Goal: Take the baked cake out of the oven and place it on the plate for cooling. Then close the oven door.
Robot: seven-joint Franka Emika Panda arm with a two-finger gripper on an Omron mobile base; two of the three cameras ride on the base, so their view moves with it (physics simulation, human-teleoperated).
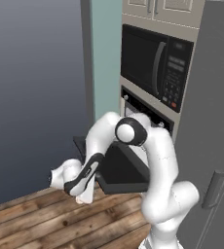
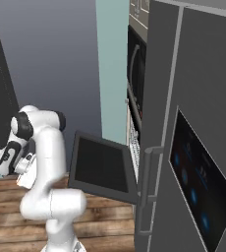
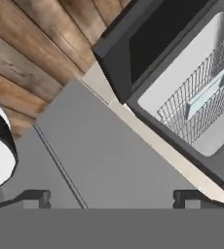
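Note:
The oven [image 1: 144,113] sits in the wall column under a black microwave, its cavity open. In the hand view, silver wire racks [image 3: 201,99] show inside the pale oven cavity [image 3: 182,73]. The oven door [image 1: 125,167] hangs partly open at a slant, also seen as a dark panel [image 2: 102,165] and from above [image 3: 143,41]. My gripper [image 1: 81,194] hangs low over the wood floor, left of the door and apart from it. Its fingertips [image 3: 36,197] stand wide apart around nothing, so the gripper [image 3: 111,199] is open. The cake shows as a pale blue slab on the oven rack, and the plate is out of view.
A black microwave [image 1: 153,61] with a keypad is above the oven. A tall grey fridge [image 2: 193,147] with a vertical handle [image 2: 147,187] stands right of the oven and reaches past the door. A wood floor [image 1: 50,223] lies below, and a grey wall [image 1: 36,87] is on the left.

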